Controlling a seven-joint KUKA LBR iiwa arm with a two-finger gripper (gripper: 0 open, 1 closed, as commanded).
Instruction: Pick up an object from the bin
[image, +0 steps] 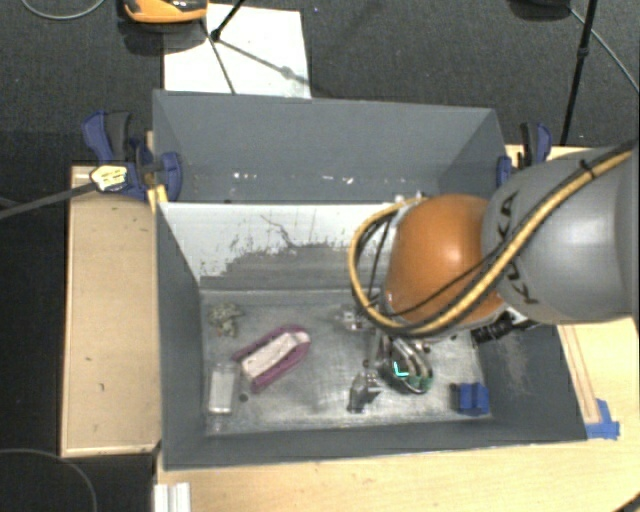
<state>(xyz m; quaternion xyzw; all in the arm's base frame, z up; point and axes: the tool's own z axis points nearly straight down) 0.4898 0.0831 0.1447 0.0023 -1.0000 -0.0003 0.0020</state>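
Pincer (365, 392) hangs low between pink case (272, 357) and blue block (470, 398).

You see a rounded grey arm (575, 250) lettered KUKA, an orange dome cover (440, 255) at its wrist, and black and yellow cables (353, 268) looping round it.

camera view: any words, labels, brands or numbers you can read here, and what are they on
"KUKA": dark letters on the grey arm link, partly crossed by a cable.
Pink-and-white piece, bin floor left: no text readable.
Blue block, bin floor right: no text readable.
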